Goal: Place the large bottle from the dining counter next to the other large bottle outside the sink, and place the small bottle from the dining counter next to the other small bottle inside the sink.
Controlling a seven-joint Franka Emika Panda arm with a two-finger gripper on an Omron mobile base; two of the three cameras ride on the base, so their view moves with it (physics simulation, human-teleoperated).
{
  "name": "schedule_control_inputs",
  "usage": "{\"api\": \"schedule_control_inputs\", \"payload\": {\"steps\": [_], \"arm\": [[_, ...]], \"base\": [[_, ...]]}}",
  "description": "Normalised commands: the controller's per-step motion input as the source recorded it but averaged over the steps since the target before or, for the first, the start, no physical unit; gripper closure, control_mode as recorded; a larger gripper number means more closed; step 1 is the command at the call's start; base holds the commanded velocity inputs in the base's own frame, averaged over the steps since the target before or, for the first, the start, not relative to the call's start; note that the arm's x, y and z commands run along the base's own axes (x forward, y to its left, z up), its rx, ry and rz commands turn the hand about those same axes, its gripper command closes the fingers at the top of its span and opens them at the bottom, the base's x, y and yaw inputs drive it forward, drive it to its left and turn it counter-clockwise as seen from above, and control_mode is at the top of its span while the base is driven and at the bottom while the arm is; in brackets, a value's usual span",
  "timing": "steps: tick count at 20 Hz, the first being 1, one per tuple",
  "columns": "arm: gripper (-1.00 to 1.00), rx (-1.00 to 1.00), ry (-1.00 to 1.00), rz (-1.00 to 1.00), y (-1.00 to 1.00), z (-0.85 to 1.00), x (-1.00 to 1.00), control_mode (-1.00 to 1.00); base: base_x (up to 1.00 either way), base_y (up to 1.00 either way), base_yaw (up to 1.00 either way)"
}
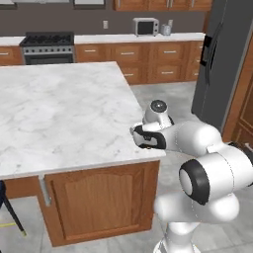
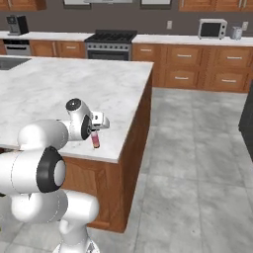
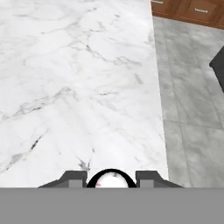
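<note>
My gripper [image 2: 94, 133] is shut on the small bottle [image 2: 95, 140], a short pale bottle with a reddish band that hangs upright below the hand, over the near right corner of the dining counter [image 2: 74, 84]. In the hand view the bottle's round pale top [image 3: 111, 180] sits between my two dark fingertips [image 3: 74, 178], with the white marble counter [image 3: 74, 87] stretching away beyond it. A dark corner of the sink [image 2: 10, 62] shows at the far left of the counter. The large bottle, the other large bottle and the other small bottle are out of view.
The counter's right edge [image 3: 159, 109] drops to grey tiled floor [image 2: 197, 163]. A stove [image 2: 111, 44] and a microwave [image 2: 212, 28] stand along the back wall. A dark fridge [image 1: 222, 59] rises at the right. A dark chair leg [image 1: 12, 212] stands at the lower left.
</note>
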Motion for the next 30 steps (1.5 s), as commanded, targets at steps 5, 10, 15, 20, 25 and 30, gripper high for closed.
{"api": "schedule_control_inputs", "payload": {"steps": [5, 10, 15, 20, 25, 30], "arm": [[1.0, 0.0, 0.0, 0.0, 0.0, 0.0, 0.0, 1.0], [1.0, 0.0, 0.0, 0.0, 0.0, 0.0, 0.0, 1.0], [1.0, 0.0, 0.0, 0.0, 0.0, 0.0, 0.0, 1.0], [1.0, 0.0, 0.0, 0.0, 0.0, 0.0, 0.0, 1.0], [1.0, 0.0, 0.0, 0.0, 0.0, 0.0, 0.0, 1.0], [1.0, 0.0, 0.0, 0.0, 0.0, 0.0, 0.0, 1.0]], "base": [[0.0, -0.76, 0.0], [0.01, -0.73, 0.0], [0.15, -0.68, 0.0], [0.44, -0.51, -0.01], [0.72, -0.34, -0.03], [0.76, -0.21, -0.03]]}}
